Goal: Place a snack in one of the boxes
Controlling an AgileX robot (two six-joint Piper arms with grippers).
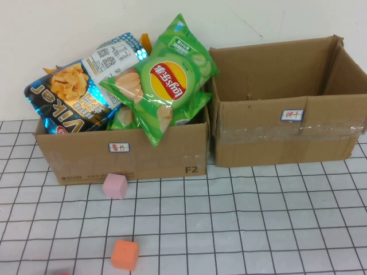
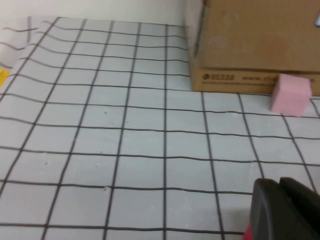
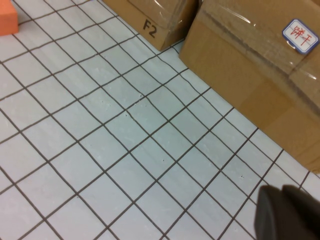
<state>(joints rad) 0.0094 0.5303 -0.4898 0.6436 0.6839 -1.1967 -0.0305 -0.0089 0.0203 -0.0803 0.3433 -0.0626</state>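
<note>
On table: 2 boxes (image 1: 123, 152) | 3 snack bags (image 1: 166, 80) | both tools (image 2: 280, 212) above the table

The high view looks down from the robot's side at the left box (image 1: 123, 152), which sits near the middle-left, with the right box (image 1: 287, 134) just beside it and the gridded table (image 1: 241, 229) nearer the camera. Neither arm shows there.

The left wrist view sits low and close to the table (image 2: 125, 150), facing the left box's (image 2: 255, 45) front corner and the pink cube (image 2: 291, 93) touching it; the left gripper (image 2: 280, 210) edges in.

The right wrist view looks steeply down, facing the gap where the left box (image 3: 160, 15) meets the right box (image 3: 250, 65); the right gripper (image 3: 290, 212) shows at the edge. Both wrist views share the left box with the high view.
</note>
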